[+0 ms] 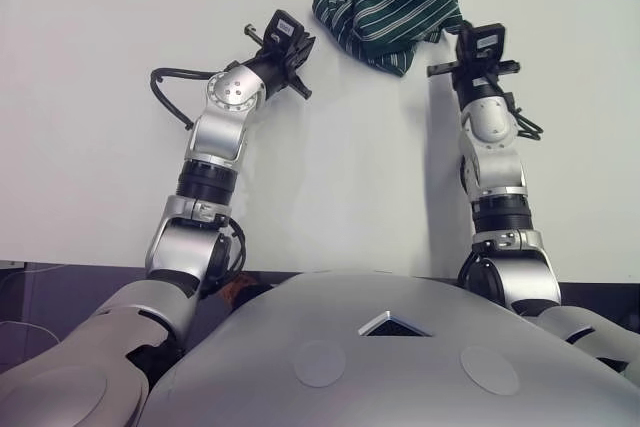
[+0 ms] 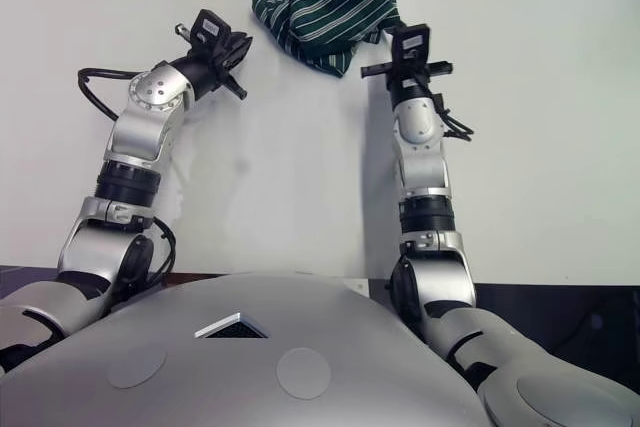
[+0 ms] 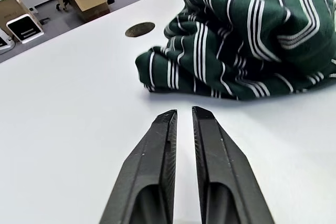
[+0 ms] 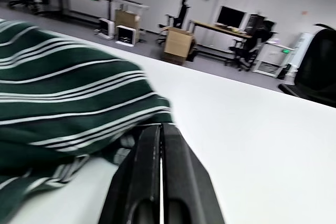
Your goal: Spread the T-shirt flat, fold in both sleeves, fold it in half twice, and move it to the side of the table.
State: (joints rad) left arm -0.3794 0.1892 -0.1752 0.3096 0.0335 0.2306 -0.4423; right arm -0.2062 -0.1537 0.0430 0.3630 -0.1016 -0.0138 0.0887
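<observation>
- The crumpled dark green, white-striped fabric T-shirt lay bunched at the far side of the flat white table. Its sleeves could not be made out among the folds.
- The left gripper sat near the shirt's left edge, apart from it. Its jaws were drawn almost together and held nothing.
- The right gripper met the shirt's right edge with its jaws pressed together. The hem hid the tips, so whether cloth was pinched could not be told.
- A dark round grommet lay just beyond the shirt, cut off in the head views.
</observation>
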